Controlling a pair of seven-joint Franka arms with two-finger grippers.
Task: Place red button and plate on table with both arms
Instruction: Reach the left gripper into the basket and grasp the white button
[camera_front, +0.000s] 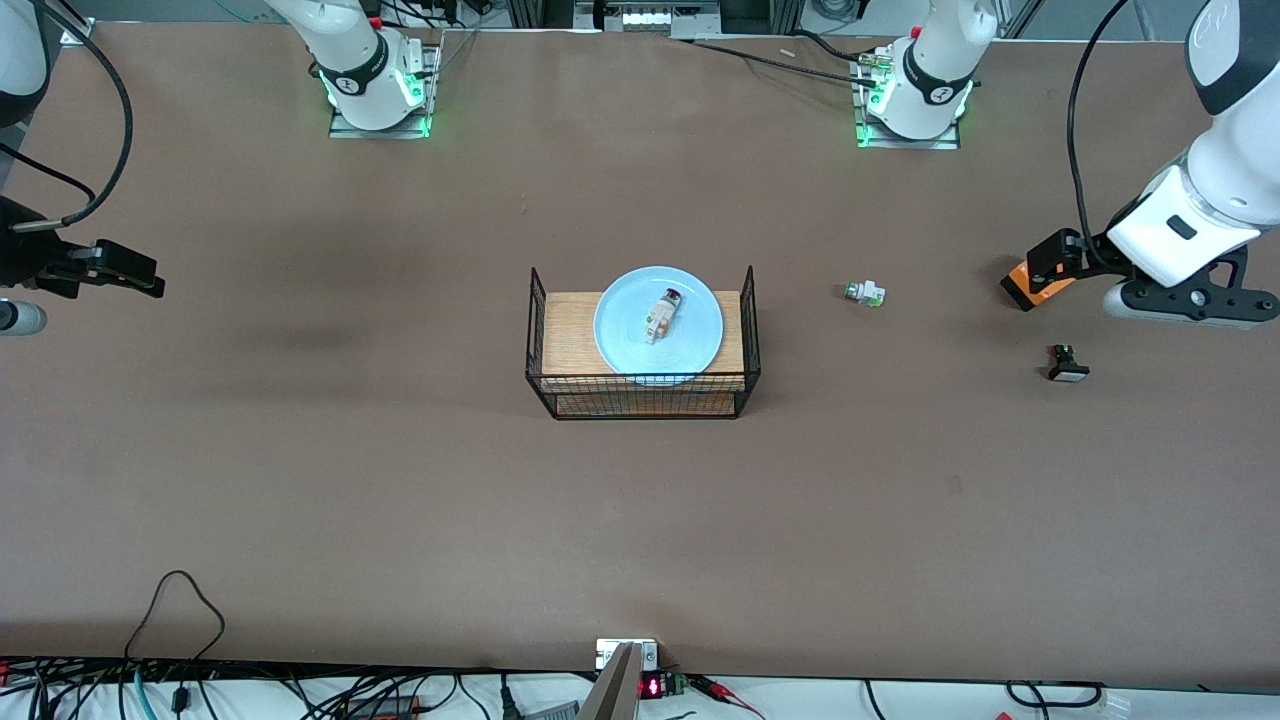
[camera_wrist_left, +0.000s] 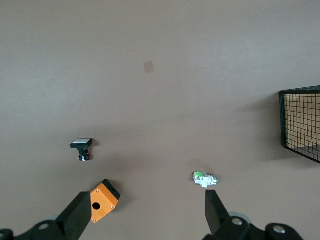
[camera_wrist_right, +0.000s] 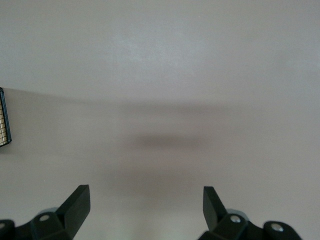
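Note:
The light-blue plate (camera_front: 620, 345) sits on the wood top of a black wire rack (camera_front: 642, 404) in the middle of the brown table (camera_front: 400, 480). The red button (camera_front: 662, 313) lies on its side on the plate, its dark red cap pointing toward the robots' bases. My left gripper (camera_front: 1050, 262) hovers open and empty over the table at the left arm's end (camera_wrist_left: 146, 200). My right gripper (camera_front: 135, 275) hovers open and empty over bare table at the right arm's end (camera_wrist_right: 145, 192). Both are well away from the rack.
A green-capped switch (camera_front: 865, 293) (camera_wrist_left: 205, 179) lies between the rack and the left gripper. An orange box (camera_front: 1030, 287) (camera_wrist_left: 102, 200) lies under the left gripper. A black switch with a white cap (camera_front: 1067, 364) (camera_wrist_left: 81, 147) lies nearer the front camera.

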